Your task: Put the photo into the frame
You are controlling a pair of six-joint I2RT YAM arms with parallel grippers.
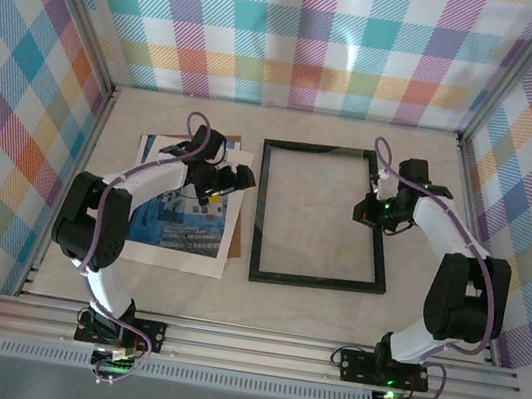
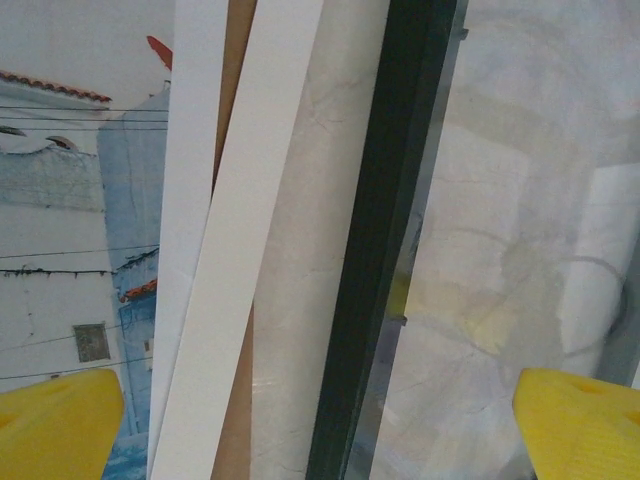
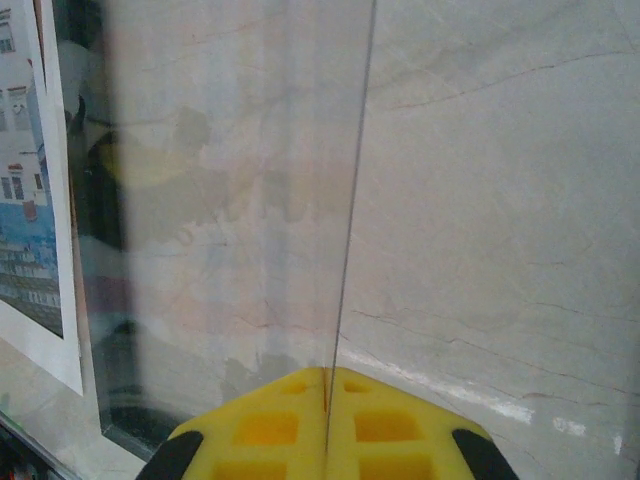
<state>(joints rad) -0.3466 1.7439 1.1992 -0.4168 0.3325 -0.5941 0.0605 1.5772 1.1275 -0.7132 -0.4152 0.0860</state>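
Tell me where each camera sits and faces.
Top external: above, behind the bases, looking down on the table; left gripper and right gripper visible.
Left wrist: low over the photo beside the frame; its open yellow fingertips show.
Right wrist: looks along a clear pane pinched between its shut fingers.
Both wrist views show the photo.

Plaid walls (image 1: 293, 32) ring a pale table (image 1: 329, 311) with a brown board (image 1: 235, 142) and clear pane (image 3: 220, 200).
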